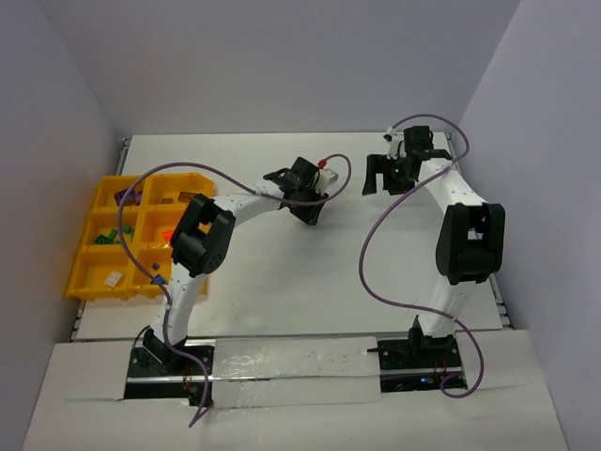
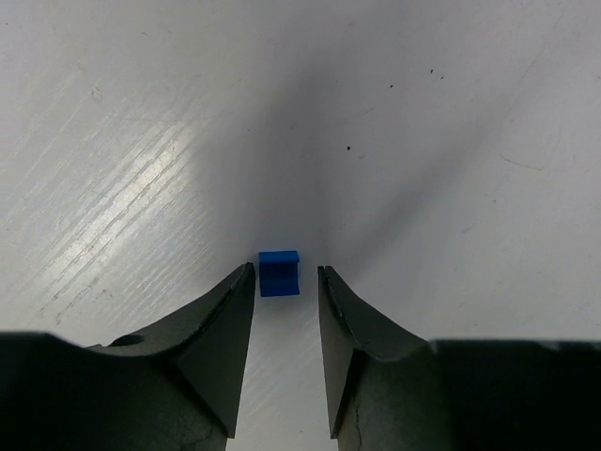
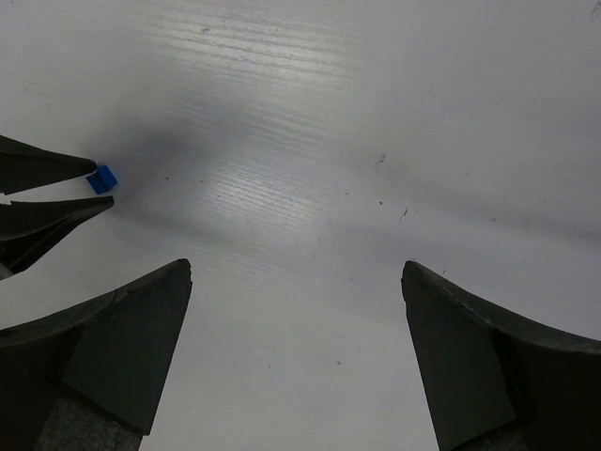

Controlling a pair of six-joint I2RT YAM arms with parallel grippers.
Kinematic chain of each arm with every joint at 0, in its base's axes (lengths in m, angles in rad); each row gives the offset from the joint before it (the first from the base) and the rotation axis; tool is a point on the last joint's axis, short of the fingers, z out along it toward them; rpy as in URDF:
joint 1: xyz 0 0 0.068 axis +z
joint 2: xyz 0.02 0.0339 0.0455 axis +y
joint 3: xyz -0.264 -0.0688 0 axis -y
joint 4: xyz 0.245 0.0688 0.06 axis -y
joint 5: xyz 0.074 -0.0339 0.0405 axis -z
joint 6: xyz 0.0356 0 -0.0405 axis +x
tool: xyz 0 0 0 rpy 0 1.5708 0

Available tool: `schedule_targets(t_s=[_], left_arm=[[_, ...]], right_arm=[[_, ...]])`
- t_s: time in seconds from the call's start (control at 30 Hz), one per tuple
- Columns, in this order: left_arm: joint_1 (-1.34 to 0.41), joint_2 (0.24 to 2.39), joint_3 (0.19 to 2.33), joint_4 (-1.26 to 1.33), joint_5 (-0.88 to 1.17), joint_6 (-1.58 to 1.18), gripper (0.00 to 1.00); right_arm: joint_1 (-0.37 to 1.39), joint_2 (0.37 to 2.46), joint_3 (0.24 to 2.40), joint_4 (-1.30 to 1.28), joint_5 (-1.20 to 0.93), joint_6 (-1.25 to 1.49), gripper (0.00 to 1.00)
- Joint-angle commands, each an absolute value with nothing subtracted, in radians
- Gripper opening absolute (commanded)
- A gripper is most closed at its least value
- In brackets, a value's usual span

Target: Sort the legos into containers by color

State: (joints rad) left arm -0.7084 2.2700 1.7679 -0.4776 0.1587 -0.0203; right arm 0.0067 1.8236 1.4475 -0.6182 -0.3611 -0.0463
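A small blue lego (image 2: 280, 272) lies on the white table, right between the tips of my left gripper (image 2: 285, 282). The jaws stand a little wider than the brick, with a sliver of table showing on its right side. In the right wrist view the same blue lego (image 3: 100, 178) sits between two dark fingertips (image 3: 56, 214) at the left edge. In the top view my left gripper (image 1: 310, 210) points down mid-table and hides the brick. My right gripper (image 3: 296, 277) is wide open over bare table, near the back (image 1: 380, 178). The containers are bins of a yellow tray (image 1: 86, 293).
The tray sits at the table's left edge and holds green bits (image 1: 108, 235), an orange-red bit (image 1: 167, 235), purple bits (image 1: 127, 197) and a pale piece (image 1: 113, 278). Purple cables loop over both arms. White walls close in the table on three sides.
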Motion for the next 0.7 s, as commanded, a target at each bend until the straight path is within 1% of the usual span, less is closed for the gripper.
schedule_targets(t_s=[0.0, 0.27, 0.33, 0.43, 0.47, 0.53, 0.6, 0.67], left_arm=[[-0.715, 2.296, 1.758, -0.510, 0.106, -0.011, 0.40], [-0.737, 2.296, 1.719, -0.467, 0.005, 0.060, 0.34], [-0.741, 2.296, 1.709, -0.459, 0.005, 0.075, 0.30], [-0.744, 2.288, 1.701, -0.456, -0.027, 0.080, 0.27], [-0.743, 2.287, 1.700, -0.457, -0.028, 0.080, 0.27], [-0.742, 2.261, 1.692, -0.455, -0.025, 0.082, 0.21], [-0.737, 2.235, 1.686, -0.461, -0.011, 0.083, 0.19], [-0.720, 2.179, 1.676, -0.470, 0.032, 0.075, 0.16]], right_arm=[[0.008, 1.825, 1.475, -0.616, -0.369, -0.058, 1.00], [0.008, 1.805, 1.457, -0.614, -0.358, -0.066, 1.00], [0.008, 1.802, 1.456, -0.615, -0.353, -0.071, 1.00], [0.008, 1.805, 1.460, -0.618, -0.351, -0.072, 1.00], [0.008, 1.807, 1.460, -0.618, -0.354, -0.072, 1.00], [0.008, 1.811, 1.469, -0.619, -0.360, -0.069, 1.00], [0.008, 1.814, 1.479, -0.622, -0.368, -0.068, 1.00], [0.008, 1.812, 1.486, -0.622, -0.377, -0.065, 1.00]])
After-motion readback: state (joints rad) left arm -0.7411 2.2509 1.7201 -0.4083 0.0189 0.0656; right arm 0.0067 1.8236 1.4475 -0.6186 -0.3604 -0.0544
